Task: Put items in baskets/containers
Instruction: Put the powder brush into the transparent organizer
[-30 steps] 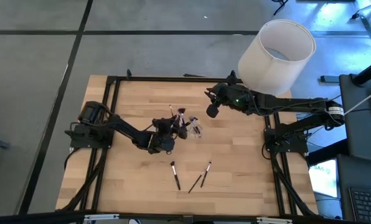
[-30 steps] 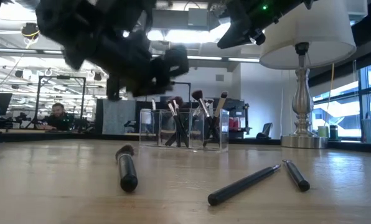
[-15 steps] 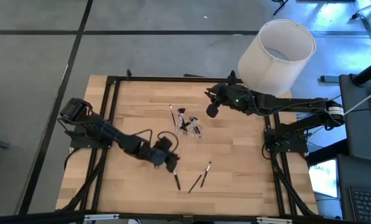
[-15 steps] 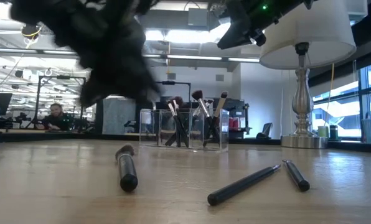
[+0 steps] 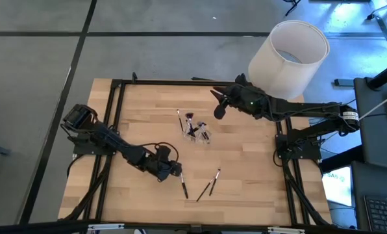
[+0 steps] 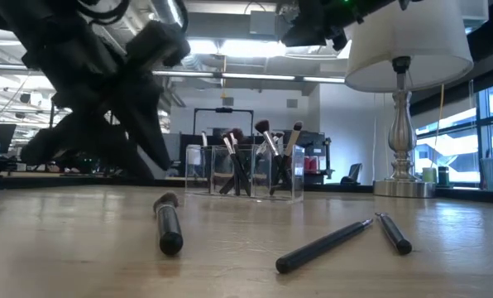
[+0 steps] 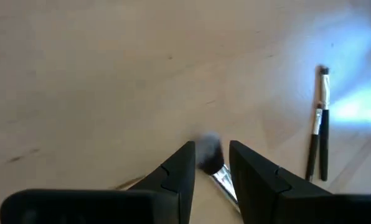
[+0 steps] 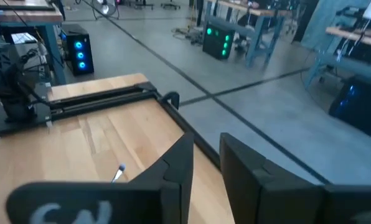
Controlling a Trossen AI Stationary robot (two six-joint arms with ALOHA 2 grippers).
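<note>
Makeup brushes (image 5: 201,185) loose on the worktop (image 5: 135,117), three of them near the front edge; more standing bristles-up in the clear holder (image 5: 197,130) at mid-worktop.

High view: left gripper (image 5: 174,171) down low at the bristle end of the nearest brush (image 5: 182,184). Right gripper (image 5: 217,105) hovering well apart, beside the white lampshade (image 5: 287,58), carrying nothing visible.

Low view: holder (image 6: 244,171) behind the three loose brushes, lamp base (image 6: 402,184) off to one side.

Left wrist view: fingers (image 7: 179,171) narrowly parted, straddling the brush head (image 7: 208,154), not yet closed on it; two more brushes (image 7: 319,124) beyond.

Right wrist view: fingers (image 8: 176,162) narrowly parted, nothing between.

Step in hand, likely: pick-up. Next: close, lift, carry to holder, avoiding the brushes already standing there.
</note>
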